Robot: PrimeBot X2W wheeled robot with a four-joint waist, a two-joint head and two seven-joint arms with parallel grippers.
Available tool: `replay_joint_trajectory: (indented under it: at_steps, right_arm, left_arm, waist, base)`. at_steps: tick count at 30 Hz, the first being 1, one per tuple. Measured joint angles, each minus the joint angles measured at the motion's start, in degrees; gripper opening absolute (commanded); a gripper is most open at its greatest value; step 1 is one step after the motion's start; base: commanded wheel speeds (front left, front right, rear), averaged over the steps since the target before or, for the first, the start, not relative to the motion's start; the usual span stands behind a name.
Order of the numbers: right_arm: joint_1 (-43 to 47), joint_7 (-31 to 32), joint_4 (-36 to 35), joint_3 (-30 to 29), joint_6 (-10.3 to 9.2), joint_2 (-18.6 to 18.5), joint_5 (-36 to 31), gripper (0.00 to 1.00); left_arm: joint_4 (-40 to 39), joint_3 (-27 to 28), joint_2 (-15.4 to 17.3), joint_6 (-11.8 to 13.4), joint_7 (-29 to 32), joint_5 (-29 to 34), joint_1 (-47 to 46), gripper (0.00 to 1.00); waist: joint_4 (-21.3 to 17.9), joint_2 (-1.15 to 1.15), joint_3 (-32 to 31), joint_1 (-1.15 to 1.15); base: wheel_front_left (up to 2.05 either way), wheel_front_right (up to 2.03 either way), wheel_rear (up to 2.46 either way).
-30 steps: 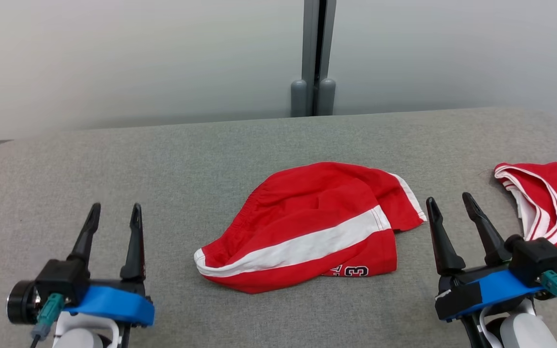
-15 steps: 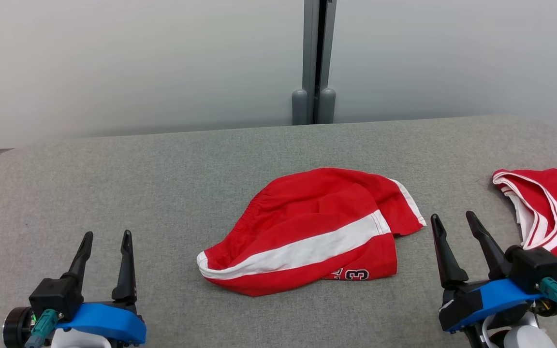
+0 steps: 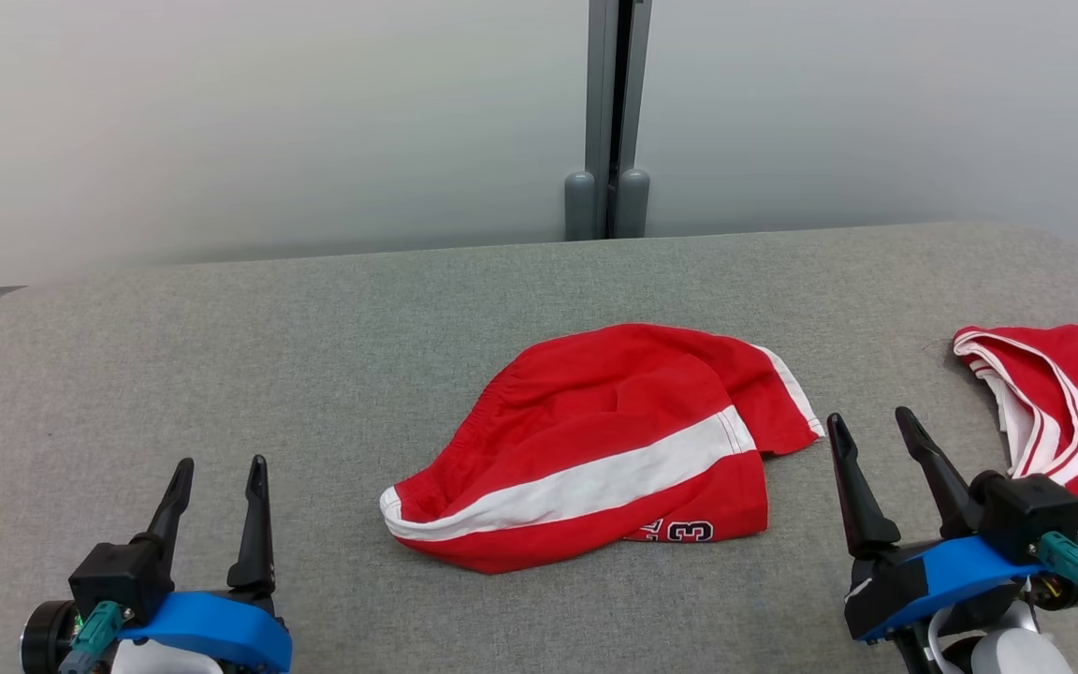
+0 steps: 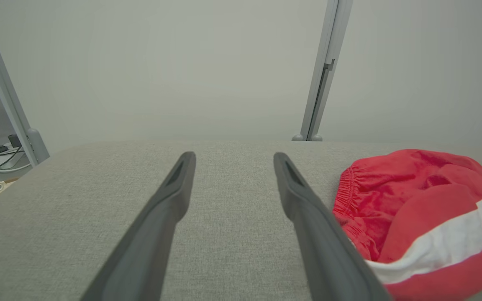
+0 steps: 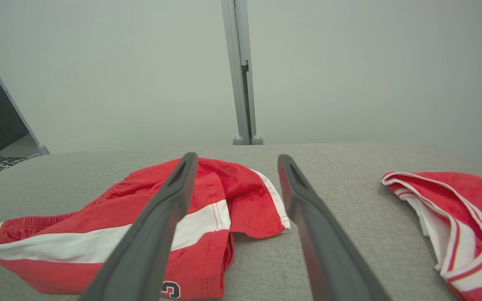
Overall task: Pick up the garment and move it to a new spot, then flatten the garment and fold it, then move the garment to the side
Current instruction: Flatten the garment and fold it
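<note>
The garment [image 3: 595,440], red shorts with a white side stripe and a dark number print, lies crumpled in the middle of the grey padded table [image 3: 314,328]. My left gripper [image 3: 223,462] hovers open near the front left, well clear of the shorts. In the left wrist view its gripper [image 4: 234,155] points over bare table, with the garment [image 4: 416,209] off to the right. My right gripper [image 3: 870,416] is open just right of the shorts' hem. In the right wrist view the gripper [image 5: 237,156] frames the garment [image 5: 140,225] and its right corner.
A second red piece of clothing with white trim [image 3: 1054,421] lies at the table's right edge, close to my right gripper, and shows in the right wrist view [image 5: 454,217]. A grey partition post [image 3: 606,112] stands behind the table. Bare table spreads to the left.
The head view has tipped slightly. My left gripper has drawn back toward the near edge; the right one has barely shifted. Both stay open, and the shorts lie as before.
</note>
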Motion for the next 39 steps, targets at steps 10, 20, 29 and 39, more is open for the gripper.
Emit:
replay_joint_trajectory:
  at_steps: [10,20,29,39]
  right_arm:
    - [-0.4,0.7,-0.5,0.9,0.0,-0.3,0.0,1.0]
    - [-2.5,0.8,-0.6,3.3,0.0,-0.4,0.5,1.0]
    - [-3.6,0.2,0.4,3.7,0.0,-0.4,0.9,1.0]
    - [-8.8,6.5,6.1,7.6,0.01,-0.6,3.1,1.0]
  left_arm:
    - [1.9,-4.2,-1.9,-2.7,7.0,-3.2,-3.4,1.0]
    - [5.1,-7.8,-2.9,-3.7,23.8,-9.1,-8.2,1.0]
    - [4.9,-7.8,-3.3,-3.6,29.6,-12.7,-8.5,1.0]
    - [4.9,-8.2,-3.8,-4.1,31.2,-16.1,-9.1,0.0]
  waist:
    - [0.2,0.0,0.8,0.0]
    - [-1.0,0.0,3.3,0.01]
    - [-1.7,0.0,5.2,0.01]
    - [-1.4,0.0,6.7,0.01]
  base:
    - [0.0,0.0,0.0]
    - [0.0,0.0,0.0]
    - [0.0,0.0,0.0]
    - [0.0,0.0,0.0]
